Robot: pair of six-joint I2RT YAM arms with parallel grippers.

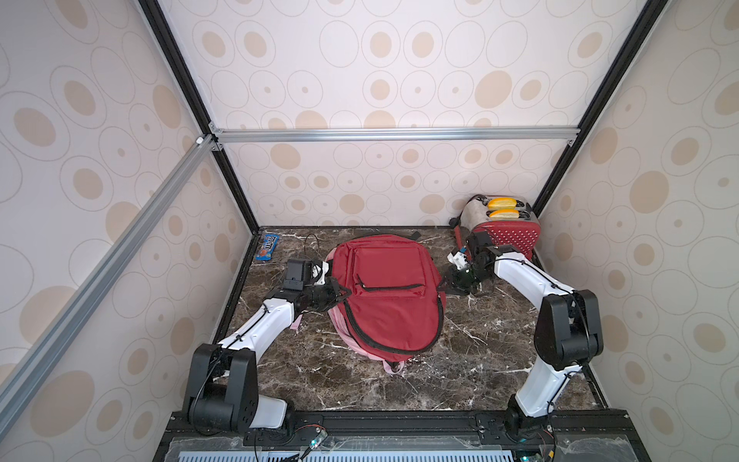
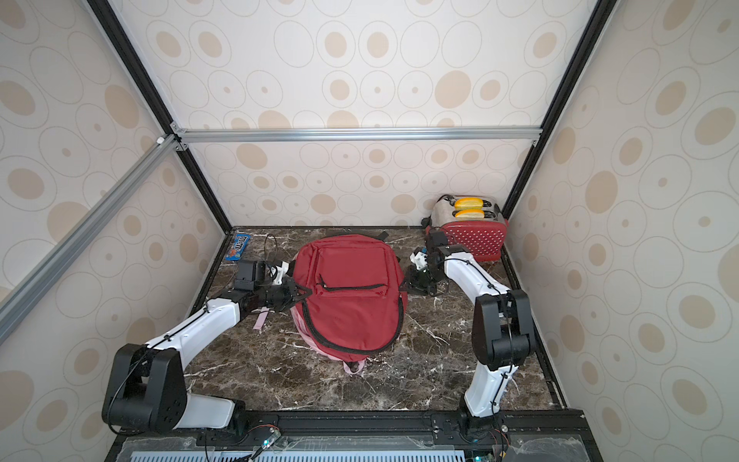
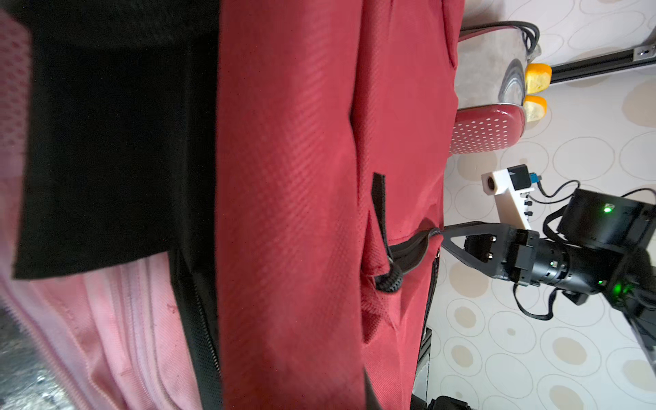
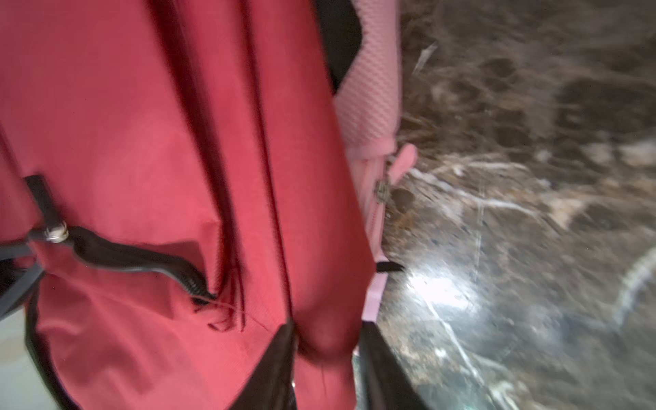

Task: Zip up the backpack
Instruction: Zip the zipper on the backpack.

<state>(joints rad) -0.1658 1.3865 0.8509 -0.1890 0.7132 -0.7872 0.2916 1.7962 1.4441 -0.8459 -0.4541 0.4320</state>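
Observation:
A red backpack (image 1: pixel 390 292) (image 2: pixel 348 296) lies flat on the marble table in both top views. Its front pocket zipper (image 1: pixel 394 287) gapes open, with the slider (image 4: pixel 58 232) and black pull tab (image 3: pixel 379 206) at the left end. The black main zipper (image 1: pixel 360 332) curves round the near part. My left gripper (image 1: pixel 344 295) (image 2: pixel 306 294) is shut on the fabric at the backpack's left edge; one finger (image 3: pixel 369 392) shows against the red cloth. My right gripper (image 1: pixel 448 282) (image 4: pixel 326 358) pinches a fold of red fabric at the right edge, level with the pocket zipper's end.
A red toaster (image 1: pixel 506 234) holding two yellow slices stands at the back right, close behind my right arm. A blue candy pack (image 1: pixel 267 247) lies at the back left beside a thin black cable (image 1: pixel 312 245). A pink strap (image 1: pixel 296 322) pokes out under my left arm.

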